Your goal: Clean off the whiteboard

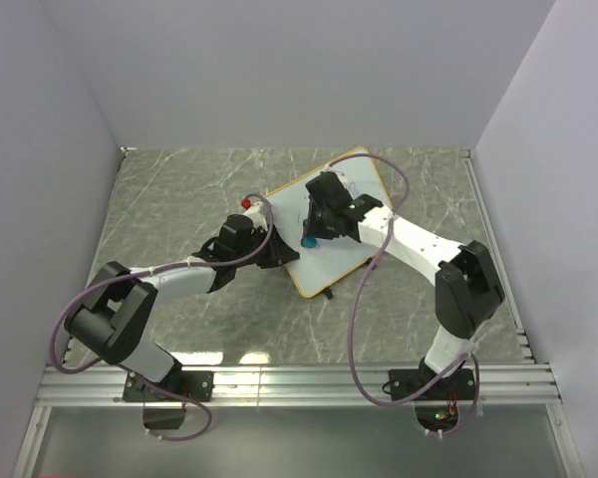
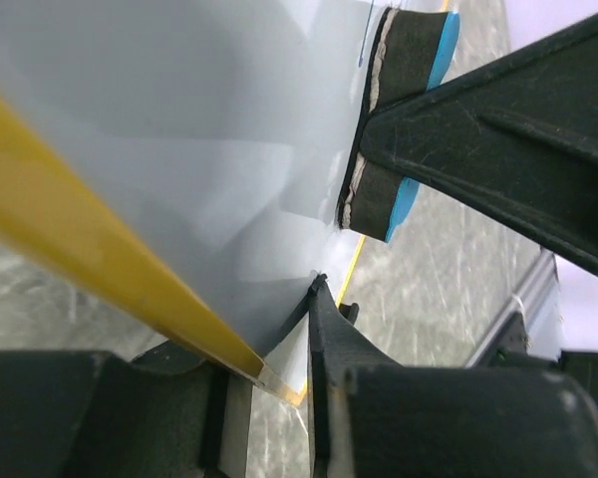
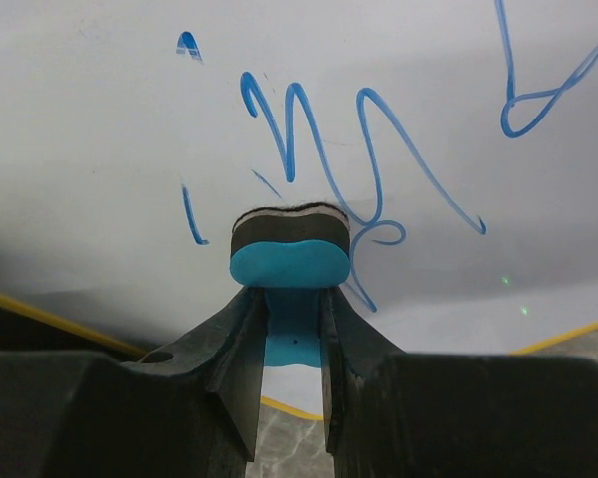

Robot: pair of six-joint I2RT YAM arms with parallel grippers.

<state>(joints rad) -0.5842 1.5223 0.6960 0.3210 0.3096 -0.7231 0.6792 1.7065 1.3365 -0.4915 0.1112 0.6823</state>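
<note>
So there's exactly one small rectangular whiteboard (image 1: 289,224) with a thin yellow-orange frame. It sits skewed near the middle of the grey marbled table (image 1: 179,199), between the two arms.

The right gripper (image 3: 294,299) is clamped on a small eraser (image 3: 290,261) with a blue plastic back and a black felt pad, its fingers pinching the blue grip from both sides. The felt end points at the white surface and looks pressed onto it, right in the blue marker scribbles (image 3: 319,129). There's only one eraser.

The left gripper (image 2: 269,368) is at the board's left edge, and the yellow frame runs down between its two fingers. The wrist view doesn't show whether they're squeezing the edge or just sitting loosely around it, so that one can't be told.

As for writing, it's all blue marker: a zigzag of peaks, a couple of short dashes, and a loop off to the right in the right wrist view. None of it reads as an actual word, and no brand or label can be made out.

One small round red thing (image 1: 246,202) sits on the left arm's wrist just beside the board's left corner. It's too small to identify.
</note>
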